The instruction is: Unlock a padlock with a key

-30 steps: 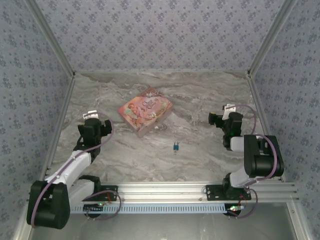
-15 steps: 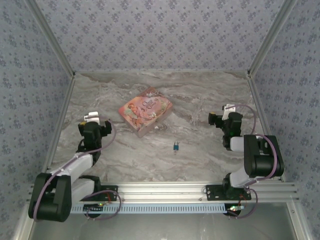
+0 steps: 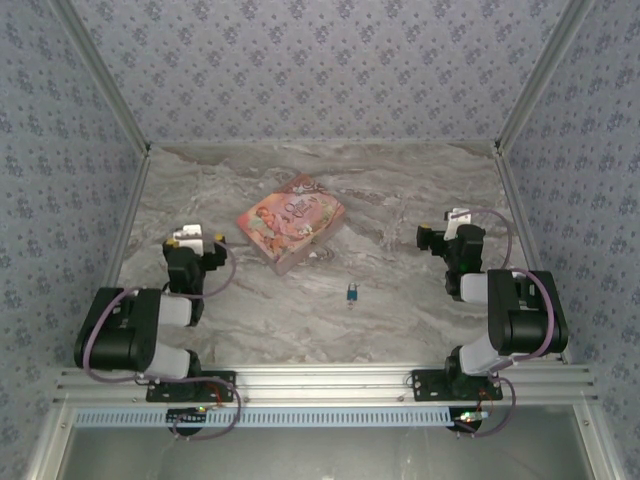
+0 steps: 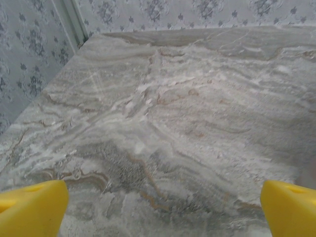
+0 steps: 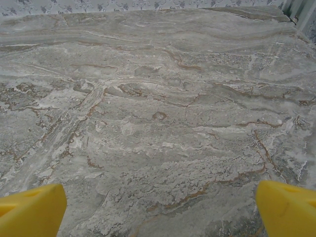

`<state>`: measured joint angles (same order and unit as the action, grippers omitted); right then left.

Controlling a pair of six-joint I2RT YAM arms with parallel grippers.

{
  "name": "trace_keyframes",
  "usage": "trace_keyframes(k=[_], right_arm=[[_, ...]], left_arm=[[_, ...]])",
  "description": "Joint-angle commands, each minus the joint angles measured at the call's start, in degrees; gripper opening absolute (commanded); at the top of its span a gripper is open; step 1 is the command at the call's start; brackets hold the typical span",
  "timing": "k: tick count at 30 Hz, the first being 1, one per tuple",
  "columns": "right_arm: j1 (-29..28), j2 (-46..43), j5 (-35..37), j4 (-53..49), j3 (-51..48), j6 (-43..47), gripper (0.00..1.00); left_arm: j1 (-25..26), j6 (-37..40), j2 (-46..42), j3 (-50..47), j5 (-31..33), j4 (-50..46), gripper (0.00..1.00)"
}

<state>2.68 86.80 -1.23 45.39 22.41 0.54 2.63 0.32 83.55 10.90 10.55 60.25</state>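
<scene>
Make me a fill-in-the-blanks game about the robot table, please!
1. The tiny blue-bodied padlock with a silvery metal part lies on the grey marble-patterned table, apart from the ___ illustrated box.
2. The left end effector is ___, not shut.
3. The right end effector grips ___.
Missing words: pink; open; nothing.

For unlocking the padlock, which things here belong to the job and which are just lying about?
Job: padlock, small and blue.
Lying about: pink box, farther back and to the padlock's left.
</scene>
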Motion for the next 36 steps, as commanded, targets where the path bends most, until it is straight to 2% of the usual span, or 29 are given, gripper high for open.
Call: trace_keyframes(k=[1,3,6,7,8,36], right_arm=[[-0.22,0.32,0.93,0.13,0.21,0.87,1.00],[-0.29,0.35,0.96,0.12,0.22,0.85,1.00],[-0.21,0.37,0.88,0.06,0.16,0.83,1.00],[-0.20,0.30,0.81,0.08,0.18,0.87,1.00],[-0.15,0.34,0.77,0.05,0.22,0.80,1.00],[-0.56,0.32,1.25,-0.12,0.34,1.10,1.00]], left_arm=[[-2.51,-2.16,5.70,-0.70,-4.07,13.68,0.99],[-4.02,-3.85,3.77,0.25,-5.17,9.05,0.99],[-5.86,-5.71,3.76,8.60,-6.33,-6.48,1.00],[-5.28,-3.85,3.99,12.31,-8.46,-13.39,0.99],[-4.12,-2.00,4.35,13.28,-9.47,-14.51,1.00],[-4.05,-2.00,4.28,13.01,-9.08,-14.06,0.99]])
